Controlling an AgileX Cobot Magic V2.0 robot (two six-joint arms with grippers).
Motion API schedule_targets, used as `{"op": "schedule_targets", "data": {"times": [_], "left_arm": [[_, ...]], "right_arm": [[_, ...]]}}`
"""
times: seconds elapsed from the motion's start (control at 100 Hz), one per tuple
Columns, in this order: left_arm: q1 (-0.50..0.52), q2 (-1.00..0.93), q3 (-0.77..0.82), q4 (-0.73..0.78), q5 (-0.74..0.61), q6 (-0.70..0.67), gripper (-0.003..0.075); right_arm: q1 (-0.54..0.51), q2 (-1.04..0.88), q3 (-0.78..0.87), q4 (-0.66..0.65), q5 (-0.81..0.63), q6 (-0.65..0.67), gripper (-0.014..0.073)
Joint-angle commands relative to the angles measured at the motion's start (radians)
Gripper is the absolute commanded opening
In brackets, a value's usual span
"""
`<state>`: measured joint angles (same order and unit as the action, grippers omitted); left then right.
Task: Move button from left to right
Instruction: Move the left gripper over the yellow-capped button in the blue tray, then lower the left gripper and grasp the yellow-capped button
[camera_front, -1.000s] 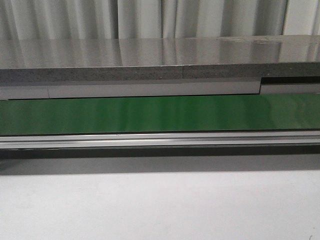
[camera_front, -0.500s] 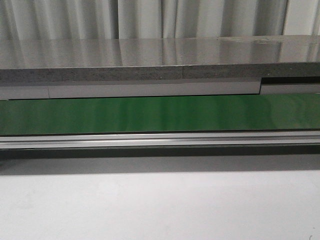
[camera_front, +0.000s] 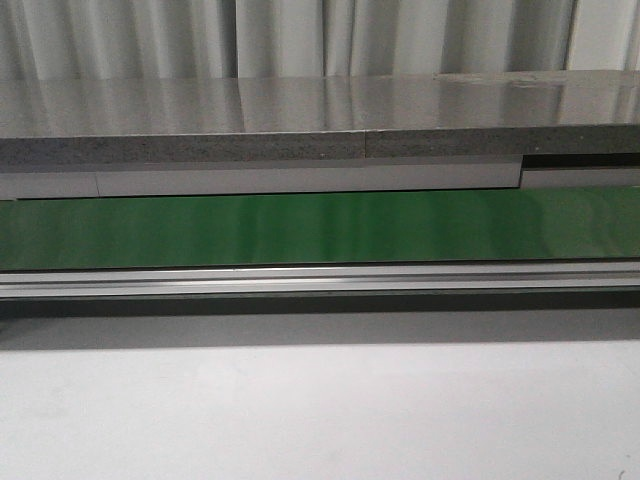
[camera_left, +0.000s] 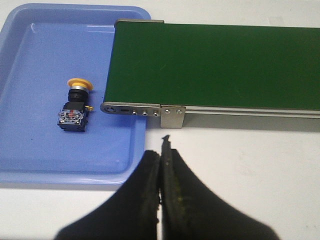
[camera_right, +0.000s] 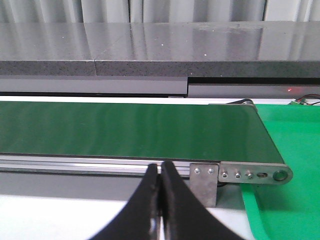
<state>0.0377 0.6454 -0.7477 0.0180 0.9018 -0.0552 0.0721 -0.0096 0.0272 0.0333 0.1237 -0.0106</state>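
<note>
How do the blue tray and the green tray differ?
The blue tray is light blue and sits at the belt end seen by the left wrist camera; the green tray is bright green, at the end seen by the right wrist camera. The blue tray holds the button, lying on its side; the visible part of the green tray holds nothing. Both lie partly under a belt end.

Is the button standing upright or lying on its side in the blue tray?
On its side: the button lies flat in the blue tray, its yellow cap facing sideways.
</note>
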Motion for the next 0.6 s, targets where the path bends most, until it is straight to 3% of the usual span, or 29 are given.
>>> {"op": "schedule_targets", "data": {"times": [0.0,0.21,0.31,0.5,0.59], "left_arm": [[0.000,0.014,-0.034,-0.011,-0.058,-0.006,-0.0020],[0.000,0.014,-0.034,-0.011,-0.058,-0.006,0.0018],[0.000,0.014,-0.034,-0.011,-0.058,-0.006,0.0173],[0.000,0.014,-0.034,-0.011,-0.057,-0.006,0.0589],[0.000,0.014,-0.034,-0.011,-0.065,-0.006,0.0652]], "right_arm": [[-0.001,-0.020,-0.014,0.004,-0.086,-0.002,-0.0068],[-0.001,-0.020,-0.014,0.004,-0.086,-0.002,-0.0068],[-0.001,-0.020,-0.014,0.004,-0.086,-0.002,-0.0068],[-0.001,-0.020,-0.014,0.004,-0.086,-0.002,-0.0068],[-0.001,-0.020,-0.014,0.004,-0.086,-0.002,-0.0068]]}}
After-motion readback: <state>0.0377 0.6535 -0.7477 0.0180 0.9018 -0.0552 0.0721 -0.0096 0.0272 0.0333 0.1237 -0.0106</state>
